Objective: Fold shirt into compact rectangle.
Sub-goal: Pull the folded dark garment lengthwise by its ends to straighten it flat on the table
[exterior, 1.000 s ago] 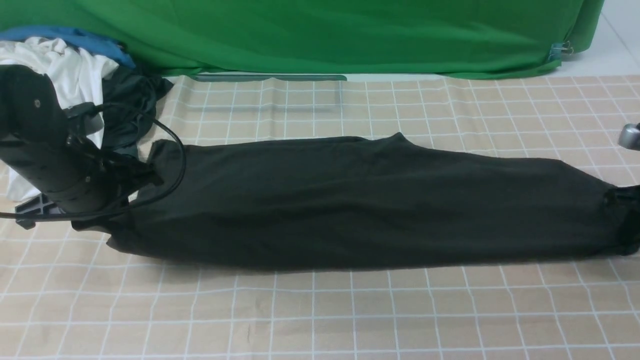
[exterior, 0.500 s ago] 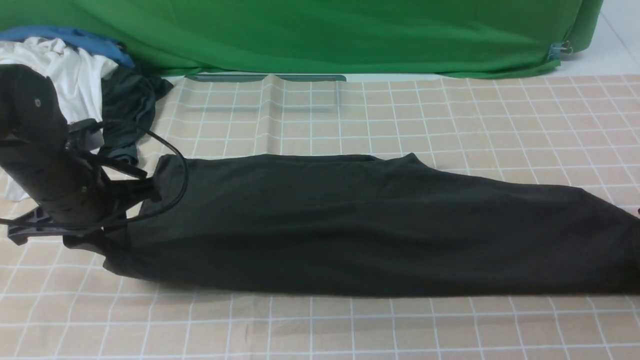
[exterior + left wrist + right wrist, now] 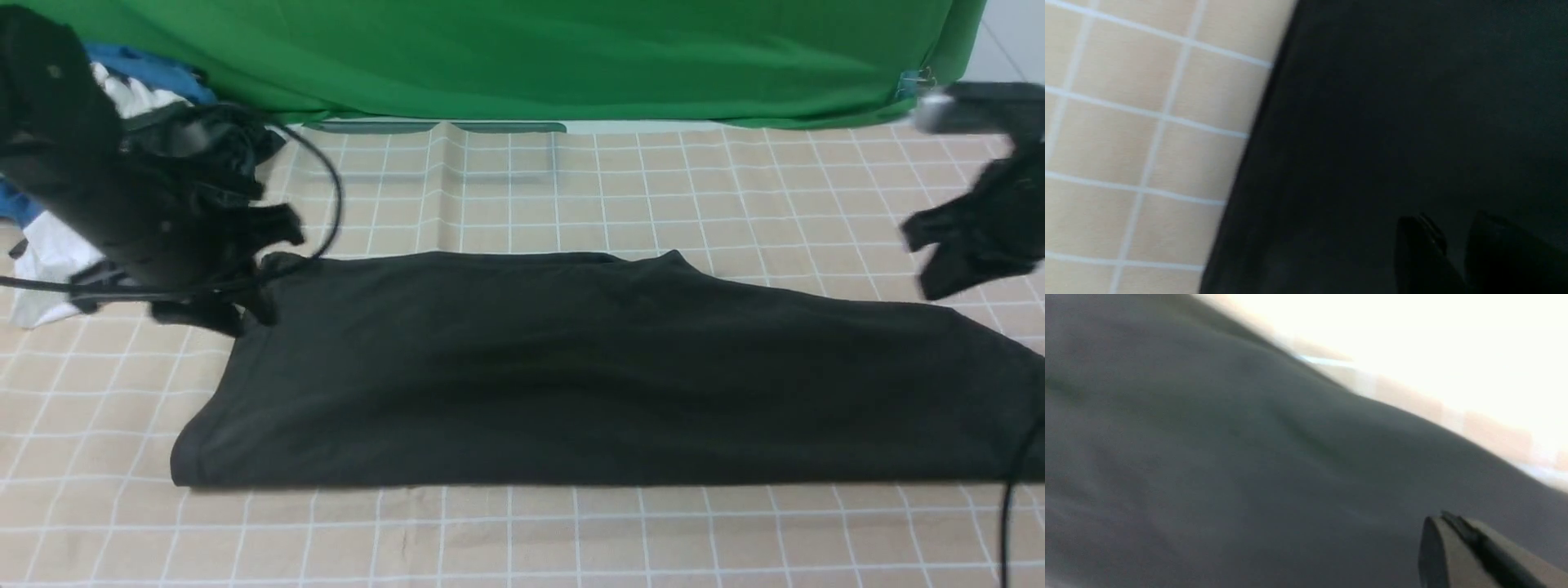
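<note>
Okay so the shirt [image 3: 571,367] lies flat across the middle of the checked surface [image 3: 522,531] as one long black band running left to right. Its near edge is pretty straight, and its right end runs out of the front view. No logo shows, so I'd guess it's tucked inside the fold. To me that long strip says the lengthwise folding is done, and what's left is bringing the ends together to make the compact rectangle. The left pincer [image 3: 257,273] hangs above the shirt's far-left corner and the right pincer [image 3: 927,261] is up in the air over the right end. Neither has any cloth in it, probably so the fabric can lie flat without getting dragged. The front view gives you the whole layout, plus the green backdrop [image 3: 522,57] and a heap of other clothes with a white garment [image 3: 41,253] at the far left, well clear of the folding. It's too blurry to read the jaws, though. The left wrist view shows the left fingertips [image 3: 1421,253] with just a narrow gap and nothing in it, above the shirt near its edge. The right wrist view, though smeared, shows the right fingertips [image 3: 1441,555] pressed together and empty over the fabric.
</note>
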